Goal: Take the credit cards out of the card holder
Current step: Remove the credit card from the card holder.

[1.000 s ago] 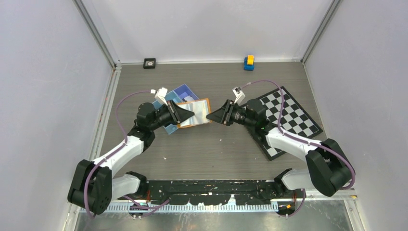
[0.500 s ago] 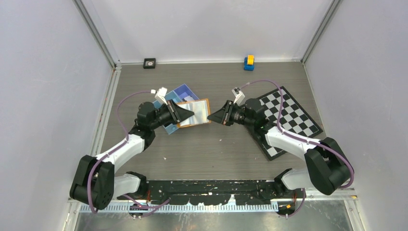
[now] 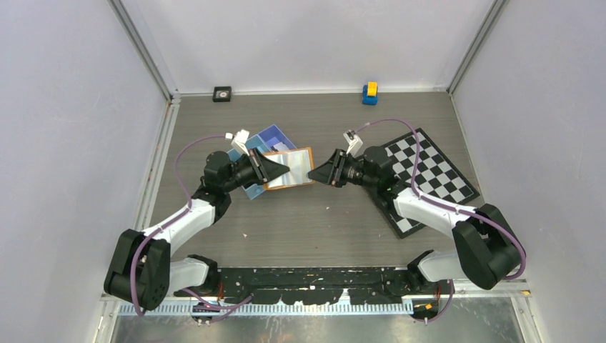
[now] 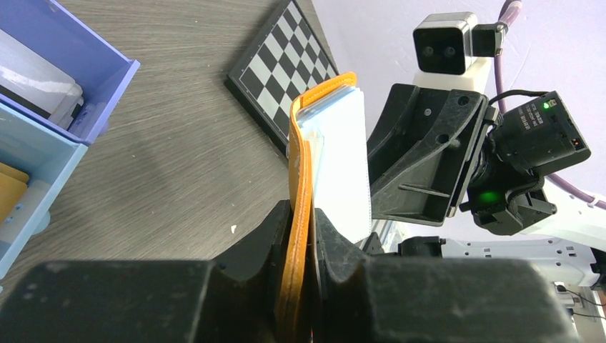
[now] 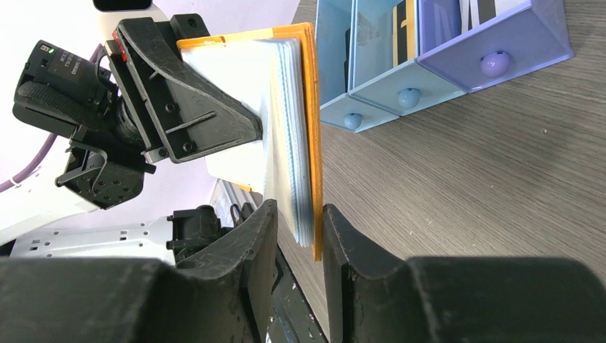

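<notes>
Our left fingers clench the card holder at its left edge; the right fingers straddle its right edge, parted, the credit cards between them.

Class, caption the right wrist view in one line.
Left gripper clamps the orange card holder; right gripper, jaws open, straddles its opposite edge.

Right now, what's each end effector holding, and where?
The left end effector clamps the card holder by one edge; right end effector straddles the opposite edge, not closed.
</notes>
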Available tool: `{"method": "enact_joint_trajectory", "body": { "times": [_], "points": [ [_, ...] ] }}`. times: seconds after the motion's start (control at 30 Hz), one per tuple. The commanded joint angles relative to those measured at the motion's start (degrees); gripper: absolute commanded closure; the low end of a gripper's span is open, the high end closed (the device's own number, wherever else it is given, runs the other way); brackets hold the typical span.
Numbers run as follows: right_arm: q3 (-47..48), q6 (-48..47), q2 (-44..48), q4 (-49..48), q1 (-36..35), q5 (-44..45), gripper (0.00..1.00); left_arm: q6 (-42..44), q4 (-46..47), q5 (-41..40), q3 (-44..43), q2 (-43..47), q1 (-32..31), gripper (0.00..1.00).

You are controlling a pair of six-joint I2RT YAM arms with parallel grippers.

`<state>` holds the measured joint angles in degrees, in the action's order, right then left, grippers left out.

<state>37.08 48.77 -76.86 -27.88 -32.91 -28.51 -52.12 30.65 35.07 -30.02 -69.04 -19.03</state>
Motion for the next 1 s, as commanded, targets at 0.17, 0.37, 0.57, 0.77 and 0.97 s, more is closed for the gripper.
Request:
{"method": "enact_joint_trajectory", "body": {
  "times": [0.17, 0.37, 0.57, 0.77, 0.97],
  "points": [
    [1.80, -1.23, 2.29, -3.54, -0.84, -1.89, 0.63, -0.09, 4.41, 2.63, -1.09, -0.15, -0.37, 0.90],
    [3.91, -3.21, 0.20, 0.23, -2.31, -0.80, 0.73, -0.09, 5.38, 3.69, -1.71, -0.89, -1.46, 0.88],
    [5.90, -6.00, -0.41, 4.39, -4.14, 1.30, 0.88, -0.17, 5.65, 4.58, -2.70, -3.01, -2.65, 0.70],
    [9.97, -11.70, -0.43, 16.51, -7.50, 11.64, 0.99, 0.14, 5.06, 4.14, -3.10, -3.52, -3.50, 0.39],
    [11.95, -13.29, -2.10, 18.66, -9.59, 13.17, 0.99, 1.91, 2.23, 2.84, -3.79, -3.41, -4.53, 0.20]
  ]
}}
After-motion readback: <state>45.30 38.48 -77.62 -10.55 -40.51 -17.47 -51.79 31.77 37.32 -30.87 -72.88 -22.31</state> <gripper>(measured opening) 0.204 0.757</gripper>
